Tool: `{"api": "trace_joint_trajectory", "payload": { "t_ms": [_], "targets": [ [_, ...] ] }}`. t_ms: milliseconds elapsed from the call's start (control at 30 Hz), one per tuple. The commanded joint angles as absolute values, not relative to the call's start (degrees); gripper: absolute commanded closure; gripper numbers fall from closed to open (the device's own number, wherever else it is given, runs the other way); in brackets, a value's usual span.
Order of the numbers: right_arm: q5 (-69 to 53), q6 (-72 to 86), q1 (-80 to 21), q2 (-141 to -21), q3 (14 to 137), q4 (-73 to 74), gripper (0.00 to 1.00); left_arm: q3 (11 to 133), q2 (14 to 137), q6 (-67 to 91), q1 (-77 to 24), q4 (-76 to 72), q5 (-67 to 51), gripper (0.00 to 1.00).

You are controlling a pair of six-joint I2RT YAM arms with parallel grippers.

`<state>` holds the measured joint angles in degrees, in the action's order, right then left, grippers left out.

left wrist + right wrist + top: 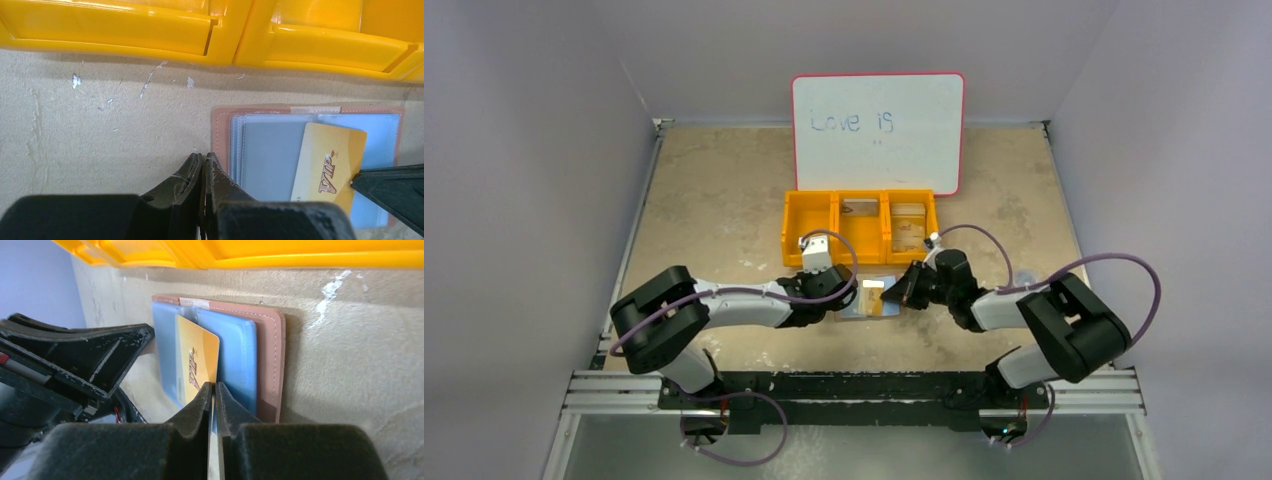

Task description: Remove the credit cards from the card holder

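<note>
One card, the yellow one, sticks out of the holder at a slant. Its near corner runs in between the tips of my right pincer. Those fingers are pressed together with the card's edge in the slit. I take that for a clamp on the card, though my own fingertips hide the corner, so I cannot say how deep the bite goes.

The holder lies open and flat on the table directly ahead of that pincer. Its brown rim is to the right of my tips, its blue pockets lie under the card, and the tray is just beyond it.

My left pincer is closed on nothing, with its fingers together. Its tip sits at the holder's edge on that side, touching it or very nearly. I judge it is there to pin the holder.

So the step in hand is drawing this card free. The next move calls for a straight pull back toward me along the line of the pocket, with the card kept flat so it does not bind. The left pincer has to press down so the holder does not slide along with it.

No second card shows in the pocket just ahead of my left tips, but the yellow one is still in the holder, so I judge the task is not yet done.
</note>
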<state>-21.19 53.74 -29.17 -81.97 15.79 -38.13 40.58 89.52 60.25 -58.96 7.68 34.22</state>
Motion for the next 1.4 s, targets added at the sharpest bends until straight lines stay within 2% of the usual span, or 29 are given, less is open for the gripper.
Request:
{"api": "trace_joint_trajectory", "payload": {
  "t_ms": [0, 67, 200, 600, 667, 733, 833, 1067, 1367],
  "targets": [
    [-25.99, 54.33, -29.00, -85.98, 15.90, -45.89, 0.87, 39.38, 88.95, 58.02, -59.06, 8.66, 32.45, 1.00],
    [-25.91, 55.05, -29.00, -86.89, 15.56, -47.88, 0.78, 39.42, 89.01, 58.00, -59.06, 8.75, 32.32, 1.00],
    [-25.06, 54.88, -29.01, -87.98, 16.34, -47.78, 0.71, 39.29, 88.93, 57.93, -59.06, 8.58, 32.03, 1.00],
    [-22.25, 55.68, -29.04, -93.25, 17.27, -49.58, 0.71, 39.90, 89.34, 57.45, -59.05, 8.28, 31.49, 1.00],
    [-22.15, 55.48, -29.05, -93.30, 17.32, -49.30, 0.75, 39.90, 89.31, 57.48, -59.06, 8.33, 31.55, 1.00],
    [-22.50, 55.10, -29.05, -93.38, 17.39, -49.38, 0.82, 39.95, 89.21, 57.52, -59.05, 8.44, 31.75, 1.00],
    [-23.41, 54.83, -29.02, -93.30, 17.60, -49.74, 1.00, 39.99, 89.16, 57.73, -59.06, 8.52, 31.73, 1.00],
    [-22.36, 52.98, -29.07, -85.57, 17.05, -44.27, 1.00, 40.16, 88.38, 58.37, -59.06, 10.65, 33.50, 1.00],
    [-11.30, 46.17, -28.93, -65.15, 20.51, -19.77, 1.00, 40.16, 86.95, 59.41, -59.04, 11.71, 35.77, 1.00]
  ]
}}
